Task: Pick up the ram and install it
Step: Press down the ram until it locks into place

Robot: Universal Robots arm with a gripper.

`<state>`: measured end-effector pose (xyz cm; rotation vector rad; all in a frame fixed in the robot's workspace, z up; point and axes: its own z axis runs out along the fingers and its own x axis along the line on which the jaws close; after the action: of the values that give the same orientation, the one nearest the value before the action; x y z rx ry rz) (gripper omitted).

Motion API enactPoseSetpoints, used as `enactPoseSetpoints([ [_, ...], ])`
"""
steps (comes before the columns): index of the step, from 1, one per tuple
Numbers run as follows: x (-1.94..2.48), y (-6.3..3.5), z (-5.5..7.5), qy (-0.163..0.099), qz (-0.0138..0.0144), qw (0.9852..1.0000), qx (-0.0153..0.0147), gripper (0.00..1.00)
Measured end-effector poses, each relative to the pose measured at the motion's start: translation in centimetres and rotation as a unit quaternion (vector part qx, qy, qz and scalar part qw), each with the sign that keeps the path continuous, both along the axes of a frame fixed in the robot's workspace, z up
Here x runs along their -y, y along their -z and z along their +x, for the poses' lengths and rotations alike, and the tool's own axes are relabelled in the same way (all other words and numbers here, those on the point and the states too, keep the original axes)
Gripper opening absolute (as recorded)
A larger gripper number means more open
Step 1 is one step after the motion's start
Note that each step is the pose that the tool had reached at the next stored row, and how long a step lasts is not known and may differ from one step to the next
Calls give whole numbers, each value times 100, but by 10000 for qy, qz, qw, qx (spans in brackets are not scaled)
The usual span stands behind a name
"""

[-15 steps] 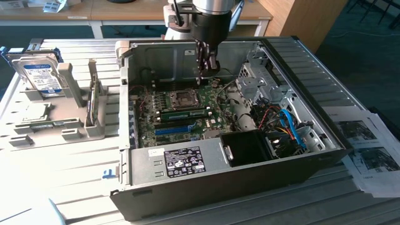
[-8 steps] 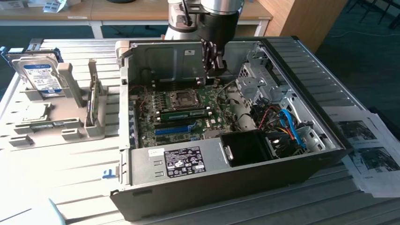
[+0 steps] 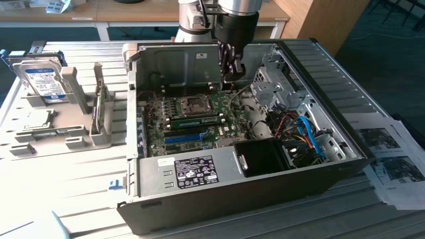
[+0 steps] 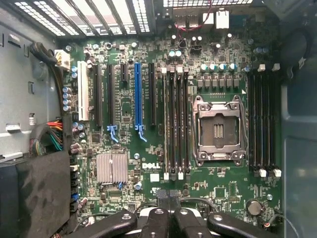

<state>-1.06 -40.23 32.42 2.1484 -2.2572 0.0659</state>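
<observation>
An open computer case lies on the slatted worktop, its motherboard facing up. The arm reaches down into the case, with the gripper hanging above the board near the empty processor socket. Its fingers are drawn close together with nothing between them. The ram, a thin green stick, already sits in a slot just beside the socket, near the blue slot.
</observation>
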Motion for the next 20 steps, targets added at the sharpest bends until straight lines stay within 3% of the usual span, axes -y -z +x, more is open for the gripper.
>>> enactPoseSetpoints([
  [20,0,156,0,0,8,10000,0,10],
])
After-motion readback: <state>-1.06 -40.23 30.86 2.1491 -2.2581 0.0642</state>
